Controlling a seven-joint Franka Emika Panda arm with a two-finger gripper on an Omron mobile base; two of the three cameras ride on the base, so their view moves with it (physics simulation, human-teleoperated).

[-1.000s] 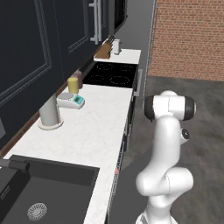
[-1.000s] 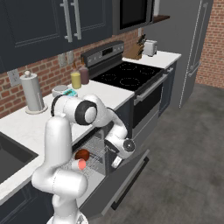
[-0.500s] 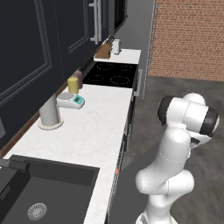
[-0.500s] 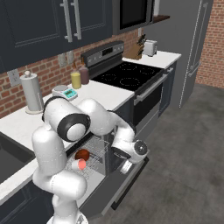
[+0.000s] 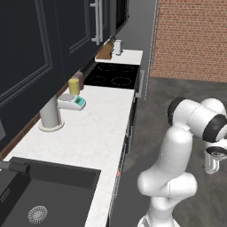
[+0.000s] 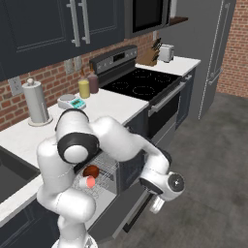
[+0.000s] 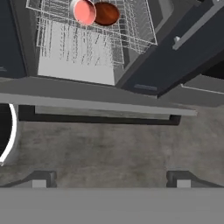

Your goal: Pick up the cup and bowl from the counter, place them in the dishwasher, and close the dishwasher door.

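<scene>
Hand: the hand (image 7: 111,178) hung low over the grey floor in front of the dishwasher, its two dark fingertips (image 7: 40,179) spread wide with nothing between them; in the right base view the hand (image 6: 157,203) sat just off the outer edge of the lowered door.
Cup: one short cylinder cup (image 7: 83,11), pale outside with a salmon-red inside, lay on its side in the rack; also seen at (image 6: 87,182).
Bowl: one small round bowl (image 7: 106,13), glossy reddish-brown, sat touching or just beside the cup in the same rack; also seen at (image 6: 91,171).
Rack: one pull-out silver wire-grid rack (image 7: 94,37), drawn out over the door.
Dishwasher door: one flat dark charcoal panel (image 7: 87,101), hinged down and open, with a bar handle (image 6: 136,218) along its outer edge.
Tabletop: long white, faintly marbled stone tabletop (image 5: 95,133) with a black sink (image 5: 42,195) set in it.
On the tabletop: one tall pale grey cylinder on a round base (image 5: 49,114), one yellow cylinder (image 5: 74,86), one small white scale with a teal panel (image 5: 72,101).
Stove: one black cooktop (image 5: 112,75) with four round rings.
</scene>
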